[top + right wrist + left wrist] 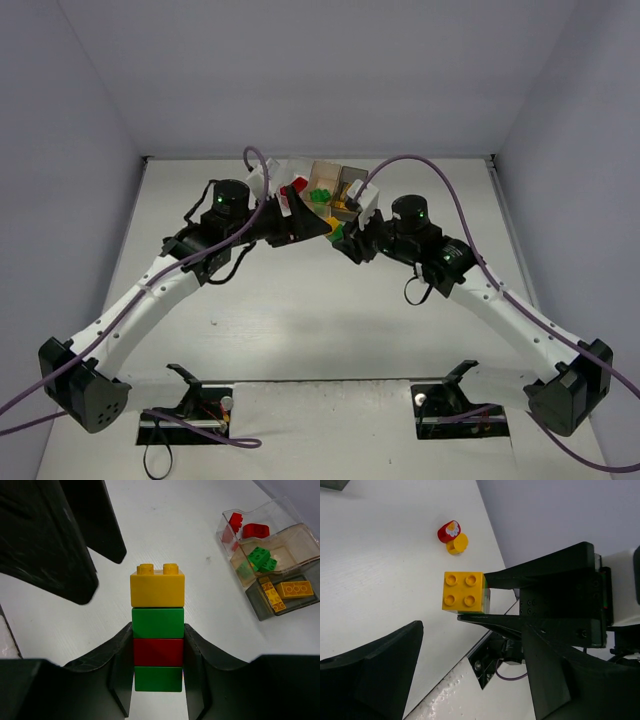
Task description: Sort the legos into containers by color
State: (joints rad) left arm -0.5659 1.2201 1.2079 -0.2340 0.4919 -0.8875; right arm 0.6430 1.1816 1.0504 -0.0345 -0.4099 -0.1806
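Observation:
A stack of legos (157, 640), yellow on top, then green, red and green, is clamped between my right gripper's (158, 630) fingers at the red brick. In the left wrist view the stack's yellow top (464, 591) shows its four studs just ahead of my left gripper (472, 650), whose jaws stand wide apart with nothing between them. From above, both grippers meet at the stack (336, 234) in mid-table. The three containers (300, 527) sit in a row: the clear one holds red bricks (255, 530), the orange-tinted one green bricks (261, 557), the dark one yellow bricks (295, 589).
A round red piece with a white flower (449, 531) and a round yellow piece (457, 544) lie together on the white table (380, 570). The containers (322, 190) stand just behind the two grippers. Grey walls close in the table on three sides.

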